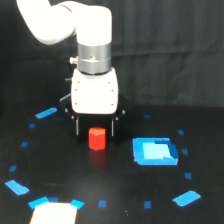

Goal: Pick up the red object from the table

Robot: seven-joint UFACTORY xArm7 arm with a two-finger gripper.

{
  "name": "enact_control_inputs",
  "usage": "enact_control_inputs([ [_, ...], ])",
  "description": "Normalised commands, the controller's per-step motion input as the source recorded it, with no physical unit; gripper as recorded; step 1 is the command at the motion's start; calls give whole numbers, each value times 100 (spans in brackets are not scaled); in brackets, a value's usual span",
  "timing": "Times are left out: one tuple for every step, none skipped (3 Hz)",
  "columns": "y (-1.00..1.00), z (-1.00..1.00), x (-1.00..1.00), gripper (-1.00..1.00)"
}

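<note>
Between my spread fingers (95, 131) stands the red object (97, 139) on the table (100, 180); my gripper (95, 134) is open around it.

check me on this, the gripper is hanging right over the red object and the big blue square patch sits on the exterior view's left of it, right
Not quite. The gripper does hang right over the red object, with a finger on each side of it, but the big blue square patch sits on the exterior view's right of the object, not its left. The exterior view shows this plainly on the table.
</note>
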Motion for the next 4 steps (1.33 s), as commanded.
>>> enact_control_inputs([
  [-54, -13, -12, -100],
  [22, -57, 1, -100],
  [37, -43, 49, -100],
  [-8, 92, 16, -100],
])
